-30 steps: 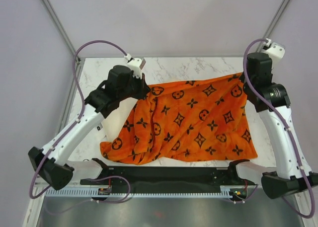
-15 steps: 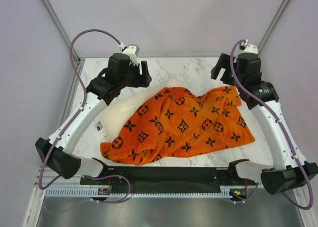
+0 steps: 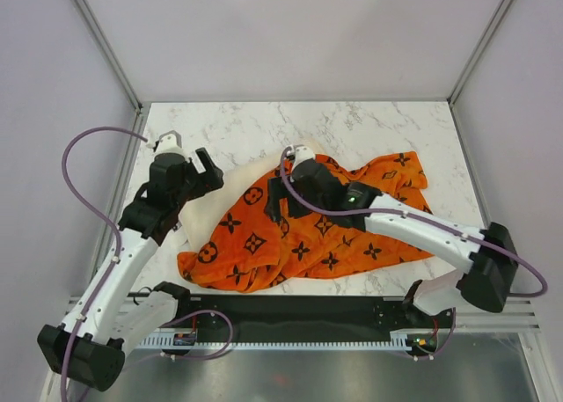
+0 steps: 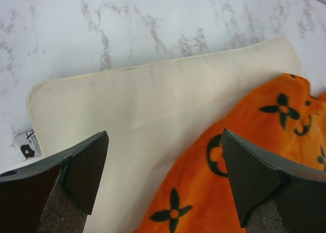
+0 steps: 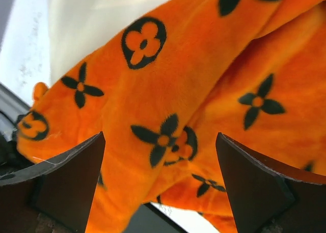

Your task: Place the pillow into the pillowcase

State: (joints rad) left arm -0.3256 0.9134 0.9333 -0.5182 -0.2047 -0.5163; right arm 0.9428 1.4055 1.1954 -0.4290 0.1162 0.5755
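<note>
The cream pillow (image 3: 215, 200) lies on the table's left half, its right part covered by the crumpled orange pillowcase (image 3: 369, 230). My left gripper (image 3: 201, 186) hovers open over the pillow's bare left end. In the left wrist view the left gripper (image 4: 164, 136) has wide jaws framing the pillow (image 4: 153, 95) and the pillowcase edge (image 4: 254, 156), holding nothing. My right gripper (image 3: 277, 204) reaches across to the middle, open above the case. The right wrist view shows the right gripper (image 5: 160, 136) over folded pillowcase (image 5: 204, 65), with a strip of pillow (image 5: 91, 19) behind.
The marble table (image 3: 264, 125) extends behind the fabric. A black bar (image 3: 290, 314) runs along the near edge between the arm bases. A small label (image 4: 25, 144) sticks out at the pillow's corner. Grey walls and frame posts enclose the sides.
Both grippers let go of the pillowcase's far edge and opened. The case dropped in a heap over the pillow. The left arm pulled back and left; the right arm swung to the middle.
</note>
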